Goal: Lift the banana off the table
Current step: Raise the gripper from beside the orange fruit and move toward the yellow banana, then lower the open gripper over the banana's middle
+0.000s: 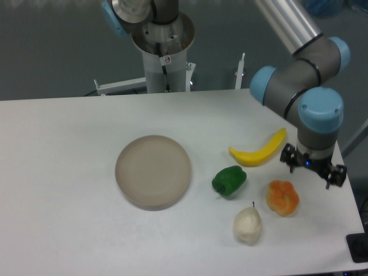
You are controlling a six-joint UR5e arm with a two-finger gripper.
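Note:
The yellow banana [260, 152] lies flat on the white table [63, 172], right of centre, its upper tip pointing toward the arm. My gripper [313, 165] hangs at the table's right side, just right of the banana's upper tip and above the orange fruit. It points down. Its black fingers [286, 155] are spread wide apart with nothing between them. It does not touch the banana.
A green pepper [229, 180] sits just below the banana. An orange lumpy fruit [282, 197] and a whitish pear [248, 225] lie nearer the front right. A round beige plate [153, 171] sits at mid-table. The table's right edge runs close to the gripper.

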